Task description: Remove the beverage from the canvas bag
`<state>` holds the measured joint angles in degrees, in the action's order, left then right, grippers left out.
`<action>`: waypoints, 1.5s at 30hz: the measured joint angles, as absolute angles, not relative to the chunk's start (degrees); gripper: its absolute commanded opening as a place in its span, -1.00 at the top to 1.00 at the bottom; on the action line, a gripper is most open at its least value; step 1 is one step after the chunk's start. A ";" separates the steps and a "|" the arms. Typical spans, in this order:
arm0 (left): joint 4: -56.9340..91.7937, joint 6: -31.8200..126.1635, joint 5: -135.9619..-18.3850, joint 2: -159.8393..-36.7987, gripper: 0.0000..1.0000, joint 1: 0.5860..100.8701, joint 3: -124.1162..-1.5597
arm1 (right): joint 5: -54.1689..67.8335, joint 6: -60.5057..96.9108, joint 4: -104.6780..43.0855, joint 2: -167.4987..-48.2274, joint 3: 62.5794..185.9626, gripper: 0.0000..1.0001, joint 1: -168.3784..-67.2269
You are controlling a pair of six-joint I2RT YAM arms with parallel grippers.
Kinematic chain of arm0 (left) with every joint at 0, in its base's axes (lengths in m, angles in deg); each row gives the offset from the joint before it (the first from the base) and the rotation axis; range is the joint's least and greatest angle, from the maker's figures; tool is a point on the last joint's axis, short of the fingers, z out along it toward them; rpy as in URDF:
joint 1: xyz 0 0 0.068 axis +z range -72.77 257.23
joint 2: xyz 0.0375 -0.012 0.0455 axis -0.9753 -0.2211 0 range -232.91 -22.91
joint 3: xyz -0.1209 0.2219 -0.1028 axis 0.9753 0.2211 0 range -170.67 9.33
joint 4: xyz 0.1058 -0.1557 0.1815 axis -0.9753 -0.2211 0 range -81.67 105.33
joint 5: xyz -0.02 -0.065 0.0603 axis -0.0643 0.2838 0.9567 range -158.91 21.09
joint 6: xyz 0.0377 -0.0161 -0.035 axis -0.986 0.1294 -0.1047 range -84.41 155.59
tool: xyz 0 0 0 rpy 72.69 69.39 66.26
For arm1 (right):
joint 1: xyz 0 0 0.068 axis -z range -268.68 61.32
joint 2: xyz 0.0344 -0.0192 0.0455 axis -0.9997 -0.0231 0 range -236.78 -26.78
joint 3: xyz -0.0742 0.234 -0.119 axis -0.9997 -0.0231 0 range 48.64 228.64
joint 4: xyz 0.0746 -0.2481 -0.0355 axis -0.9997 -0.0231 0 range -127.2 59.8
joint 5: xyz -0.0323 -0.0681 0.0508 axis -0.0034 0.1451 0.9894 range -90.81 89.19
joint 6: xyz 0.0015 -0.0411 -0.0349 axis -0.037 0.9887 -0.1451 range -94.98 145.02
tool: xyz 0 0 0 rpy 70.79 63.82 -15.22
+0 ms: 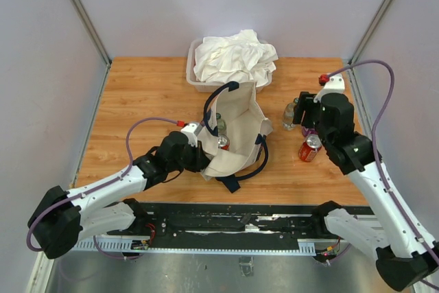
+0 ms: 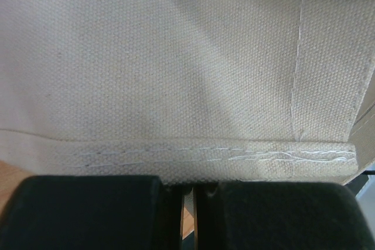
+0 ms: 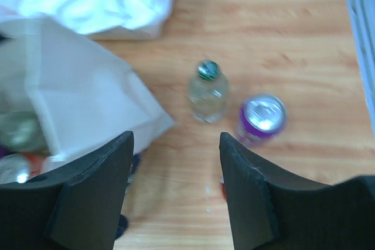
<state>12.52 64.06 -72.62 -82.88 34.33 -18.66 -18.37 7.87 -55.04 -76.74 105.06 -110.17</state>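
The left hand (image 2: 190,203) pinches shut on the hem of the canvas bag (image 1: 240,118), mid-way across the worktop (image 1: 137,101), propping its mouth. The right hand (image 3: 176,139), open and empty to its right, should move left over the bag before dropping onto the red can (image 1: 223,143) inside, clear of fabric.

Canvas bag (image 1: 236,132): middle of the tabletop (image 1: 137,101).
Inside the bag: inner can (image 1: 223,143) at the mouth, with an inner bottle (image 1: 221,125) just behind it.
Tub (image 1: 191,77): behind the bag, holding the cloth heap (image 1: 236,56).
Right of the bag: small bottle (image 1: 290,116) — upright can (image 3: 262,118) just beside it on the right.
Nearer can (image 1: 310,147): in front of that pair.
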 measured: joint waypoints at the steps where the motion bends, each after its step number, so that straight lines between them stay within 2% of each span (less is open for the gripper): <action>1: 12.43 64.10 -72.62 -82.79 0.87 34.33 -18.66 | -18.13 8.96 -55.68 -77.46 108.08 -0.21 -112.75; 6: 11.93 64.43 -72.51 -82.24 0.87 34.33 -18.66 | -17.63 13.01 -57.27 -82.88 118.42 -0.08 -125.01; 13: 9.54 65.79 -71.94 -79.36 0.87 34.33 -18.61 | -14.46 15.21 -57.01 -93.57 121.85 -0.13 -134.52; 20: 6.86 67.16 -70.13 -75.75 0.87 34.33 -17.96 | -9.63 13.31 -56.18 -103.23 120.71 -0.62 -136.27; 24: 6.31 67.97 -69.97 -74.99 0.87 34.33 -17.76 | -7.38 12.05 -54.82 -105.57 119.75 -0.99 -136.29; 45: 6.24 68.41 -70.02 -74.81 0.87 34.33 -17.52 | 1.89 7.85 -46.12 -115.99 116.16 -0.97 -137.76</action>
<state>6.24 68.41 -70.02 -74.81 34.33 -17.52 1.89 7.85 -46.12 -115.99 116.16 -137.76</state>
